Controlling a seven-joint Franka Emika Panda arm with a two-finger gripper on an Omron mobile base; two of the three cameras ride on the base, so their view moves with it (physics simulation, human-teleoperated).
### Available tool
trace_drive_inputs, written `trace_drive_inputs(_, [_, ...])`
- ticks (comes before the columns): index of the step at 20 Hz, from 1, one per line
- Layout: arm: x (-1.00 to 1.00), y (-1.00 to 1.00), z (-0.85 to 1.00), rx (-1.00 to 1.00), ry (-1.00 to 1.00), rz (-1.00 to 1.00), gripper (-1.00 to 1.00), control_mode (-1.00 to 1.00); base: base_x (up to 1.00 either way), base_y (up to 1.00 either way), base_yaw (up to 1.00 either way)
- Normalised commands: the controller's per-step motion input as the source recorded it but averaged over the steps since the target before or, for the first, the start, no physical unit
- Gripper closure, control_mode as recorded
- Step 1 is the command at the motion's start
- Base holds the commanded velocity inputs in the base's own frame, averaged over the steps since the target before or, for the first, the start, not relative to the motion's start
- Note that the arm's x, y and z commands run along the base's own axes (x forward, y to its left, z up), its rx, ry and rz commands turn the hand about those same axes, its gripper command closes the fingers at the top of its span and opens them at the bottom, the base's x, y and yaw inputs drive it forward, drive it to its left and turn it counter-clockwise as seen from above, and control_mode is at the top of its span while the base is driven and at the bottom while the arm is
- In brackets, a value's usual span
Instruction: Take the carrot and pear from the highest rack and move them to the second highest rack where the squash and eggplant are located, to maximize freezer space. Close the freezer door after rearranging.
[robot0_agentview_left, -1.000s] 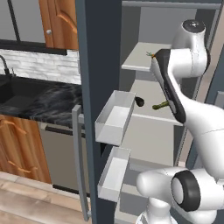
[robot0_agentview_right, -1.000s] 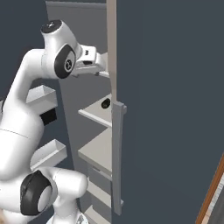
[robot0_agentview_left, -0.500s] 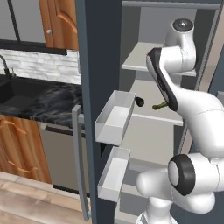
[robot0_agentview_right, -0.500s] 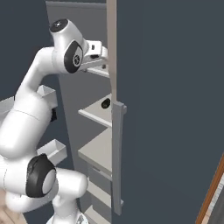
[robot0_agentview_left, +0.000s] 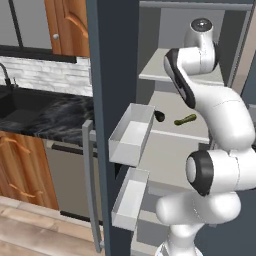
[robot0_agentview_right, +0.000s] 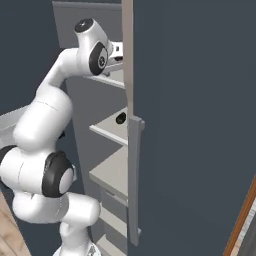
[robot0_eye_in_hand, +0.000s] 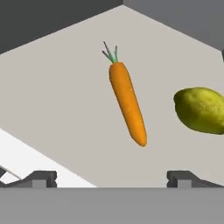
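Note:
In the hand view an orange carrot with a green top lies on the pale floor of the highest rack. A yellow-green pear rests to its right. My gripper hovers just short of them, open, nothing between its fingertips. From the left base view, my arm reaches onto the highest rack. One rack down lie the dark eggplant and the green squash. The eggplant also shows in the right base view.
The freezer door stands open on the left with a long handle and two pale door bins. A second dark door with a handle closes off the right side. A black counter and sink lie farther left.
My arm has straightened up and pushed the hand deeper over the highest rack. The gripper has stayed open, and the squash and eggplant have not moved.

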Motion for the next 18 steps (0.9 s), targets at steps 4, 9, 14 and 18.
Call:
trace_drive_inputs(4, [0.68,-0.02,-0.05,0.00,0.08,0.00,-1.00,-1.00,0.00,0.00,0.00])
trace_drive_inputs(9, [0.64,-0.14,-0.03,0.00,0.15,0.00,-1.00,-1.00,0.00,0.00,0.00])
trace_drive_inputs(14, [0.52,-0.23,-0.05,0.00,0.18,0.00,-1.00,-1.00,0.00,0.00,0.00])
trace_drive_inputs(18, [0.48,-0.24,-0.12,0.00,0.13,0.00,-1.00,-1.00,0.00,0.00,0.00])
